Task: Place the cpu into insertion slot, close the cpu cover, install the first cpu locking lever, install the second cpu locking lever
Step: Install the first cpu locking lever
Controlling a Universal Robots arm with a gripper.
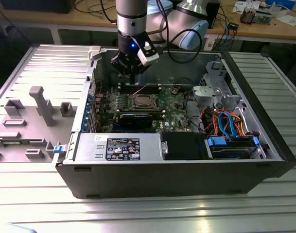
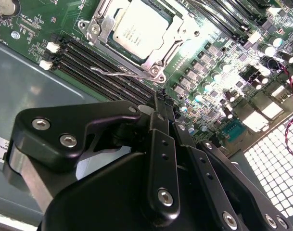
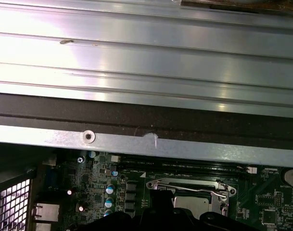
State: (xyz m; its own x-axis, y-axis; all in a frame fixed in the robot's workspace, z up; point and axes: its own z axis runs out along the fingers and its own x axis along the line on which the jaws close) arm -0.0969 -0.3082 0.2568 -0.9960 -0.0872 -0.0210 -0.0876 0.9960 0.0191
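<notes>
1. The small, flat, square cpu (image 2: 139,26) with its silver-grey metal top lies seated in the insertion slot (image 2: 94,30), a square silver-rimmed socket on the green circuit board (image 2: 35,29).
2. The cpu cover (image 2: 177,31), a thin silver metal frame with a square window, lies flat over the chip's edges. The first two steps therefore look done.
3. A thin silver wire locking lever (image 2: 118,72) runs along the socket's edge, just beside the long black memory slots (image 2: 98,62). Its free end stands raised well off the frame. It is not hooked down.
4. I cannot make out the second lever's state, so I judge that the lever work is what remains.
5. The black gripper (image 2: 159,96) hovers above the memory slots, near that lever, inside the open dark computer case (image 1: 186,179). Its two fingers are pressed together with nothing between them.
</notes>
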